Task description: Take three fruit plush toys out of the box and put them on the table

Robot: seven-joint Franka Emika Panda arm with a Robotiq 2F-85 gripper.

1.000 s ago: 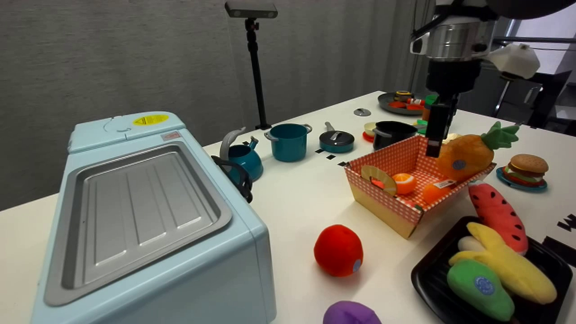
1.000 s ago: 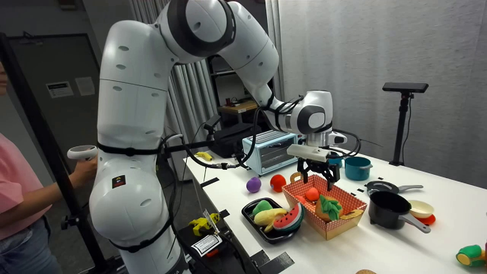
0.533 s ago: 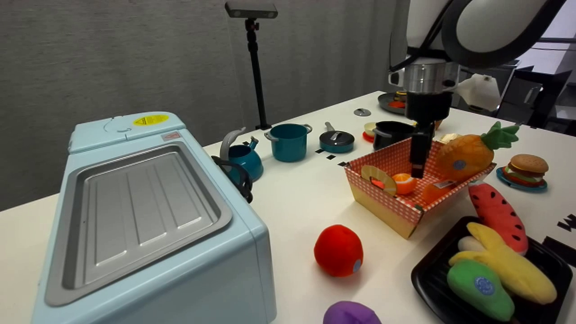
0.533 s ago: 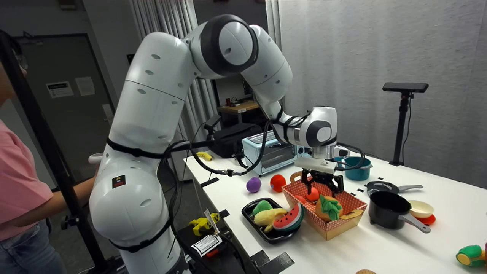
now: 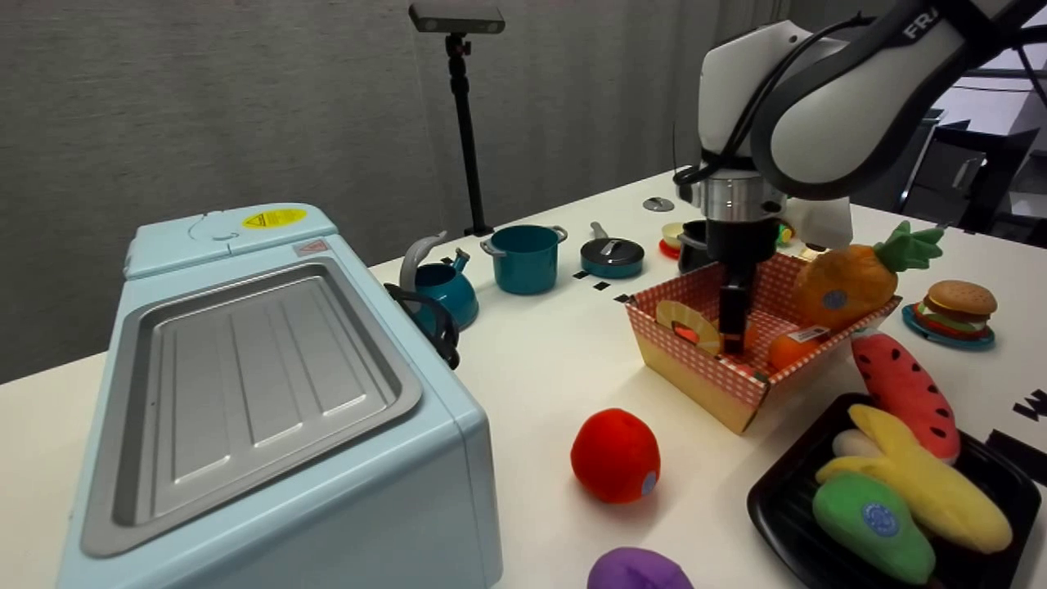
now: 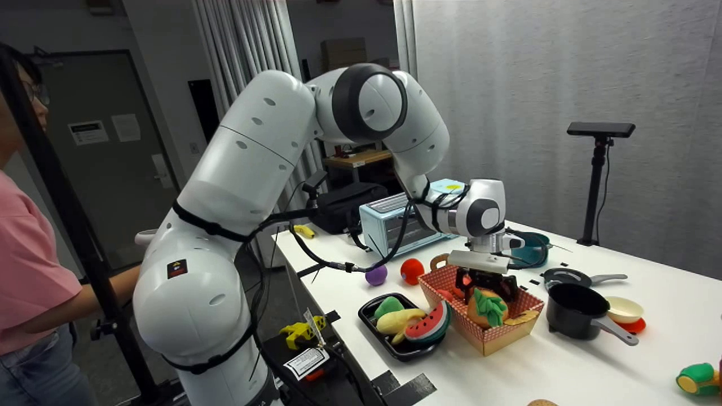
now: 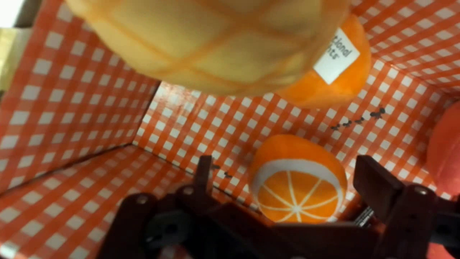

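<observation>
The open box [image 5: 695,388], lined in red and white checks, stands on the white table [image 5: 540,368]. My gripper [image 7: 288,172] is open and empty, lowered inside the box. In the wrist view its fingers [image 7: 375,183] stand apart on either side of an orange-slice plush [image 7: 296,194], not touching it. A pineapple plush [image 5: 842,286] leans at one end of the box and also fills the top of the wrist view [image 7: 215,43]. A second orange plush [image 7: 334,90] with a white tag lies partly beneath it. A red-pink plush [image 7: 445,151] shows at the right edge.
A black tray [image 5: 773,507] beside the box holds watermelon, banana and green plush toys. A red plush [image 5: 615,455] and a purple plush [image 5: 638,570] lie on the table. A black pot [image 6: 575,316] and a toaster oven [image 5: 270,393] stand near.
My gripper has come down into the box, over the orange-slice plush. It stays open. The toys have not moved.
</observation>
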